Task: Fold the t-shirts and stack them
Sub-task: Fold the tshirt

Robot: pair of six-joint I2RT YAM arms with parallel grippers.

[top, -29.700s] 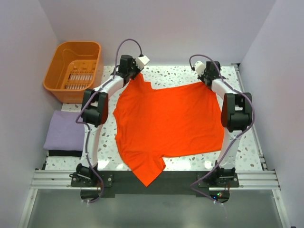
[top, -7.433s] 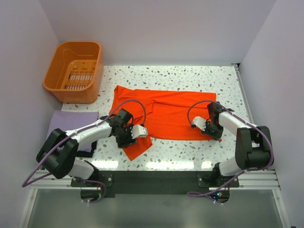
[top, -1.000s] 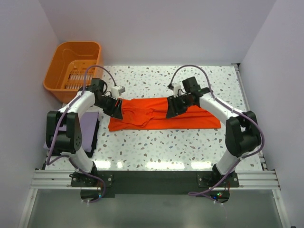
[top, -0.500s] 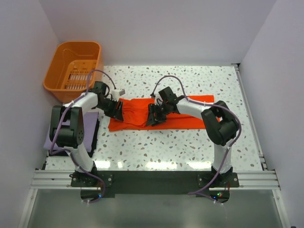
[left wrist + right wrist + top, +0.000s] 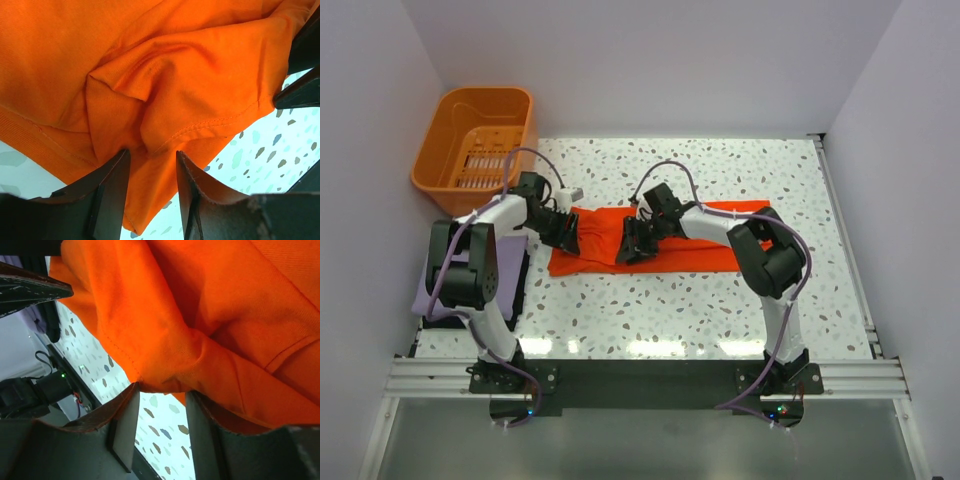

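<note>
The orange shirt [image 5: 595, 240] lies as a long narrow band running left to right across the middle of the worktop [image 5: 720, 310], its left end bunched and rumpled, its right end flat. The lengthwise folds are not yet done, so the step in hand is, I judge, still a fold along the length of the band.

Both hands are down on the left part of the band. The left hand [image 5: 151, 155] is at the left end, about half closed, with a thick fold and hem of orange cloth between its fingers [image 5: 107, 200], which are still apart and closing; I do not yet take that as a hold. The right hand [image 5: 162, 387] is just beside it toward the middle, also about half open. In its own view the cloth's edge spans the tips of its fingers [image 5: 122, 435] with speckled worktop showing through the gap below, and I cannot tell whether it has the cloth pinched or only touches it.

The next move calls for both hands to have a sure hold on the same layers, then to carry the cloth over evenly so the edges meet without dragging the flat end.

The purple shirt [image 5: 422, 302] sits at the worktop's left edge, mostly hidden behind the left arm, well apart from the orange one. The basket [image 5: 485, 92] stands at the far left corner.
</note>
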